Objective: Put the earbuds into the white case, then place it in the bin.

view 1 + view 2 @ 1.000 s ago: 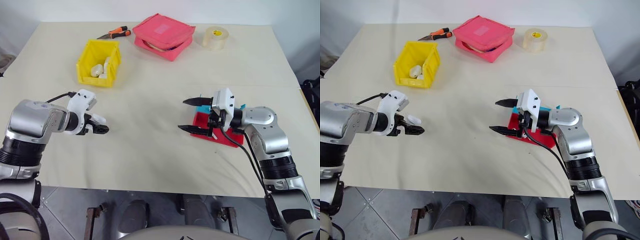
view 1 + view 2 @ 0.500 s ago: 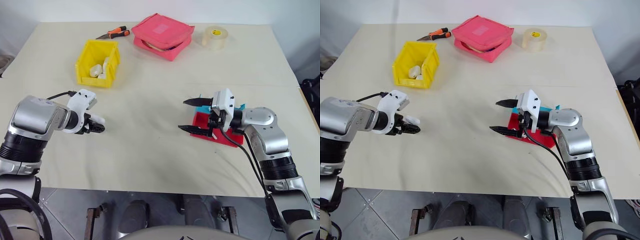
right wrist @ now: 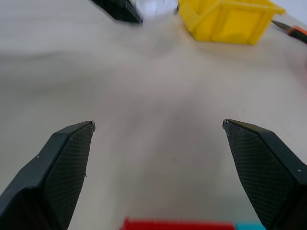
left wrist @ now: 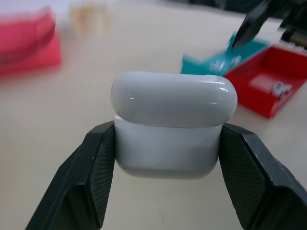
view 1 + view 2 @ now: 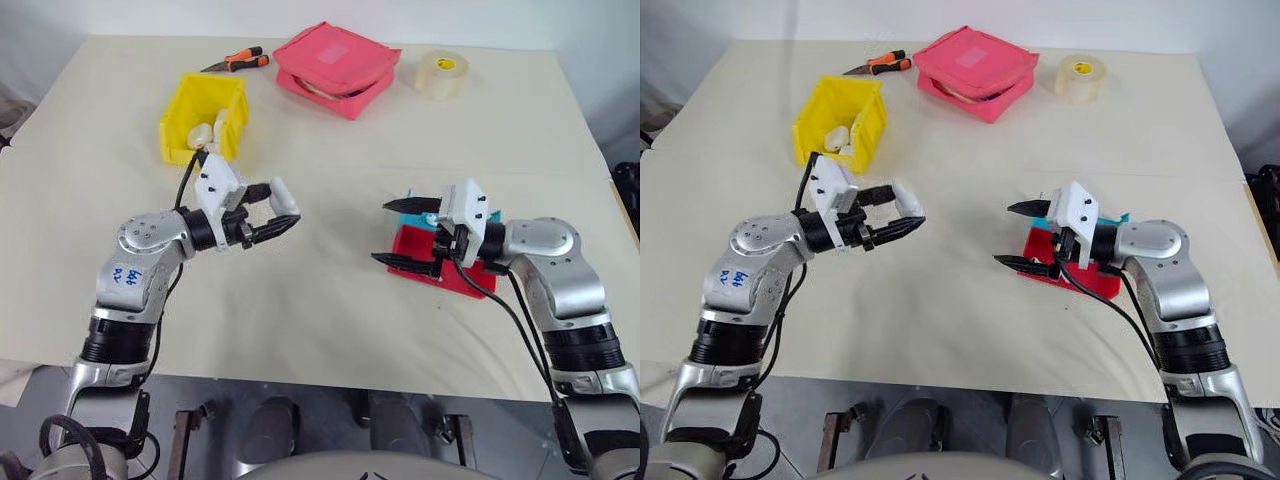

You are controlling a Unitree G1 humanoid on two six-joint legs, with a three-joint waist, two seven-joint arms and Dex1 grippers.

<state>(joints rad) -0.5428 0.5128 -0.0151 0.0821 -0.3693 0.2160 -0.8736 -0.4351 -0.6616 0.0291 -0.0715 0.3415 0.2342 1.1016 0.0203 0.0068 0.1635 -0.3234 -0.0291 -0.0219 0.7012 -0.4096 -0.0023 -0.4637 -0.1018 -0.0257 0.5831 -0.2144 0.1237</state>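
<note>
The left gripper [image 4: 168, 143] clamps the white case [image 4: 173, 123] off the table, facing three o'clock toward the red tray [image 5: 436, 266], where the right gripper [image 5: 400, 233] waits spread wide, presumably for an earbud.

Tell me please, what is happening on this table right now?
The left gripper is shut on the white case, lid open, and holds it above the table. The right gripper hangs open over the red tray. The yellow bin stands farther back, with white items already inside.
</note>
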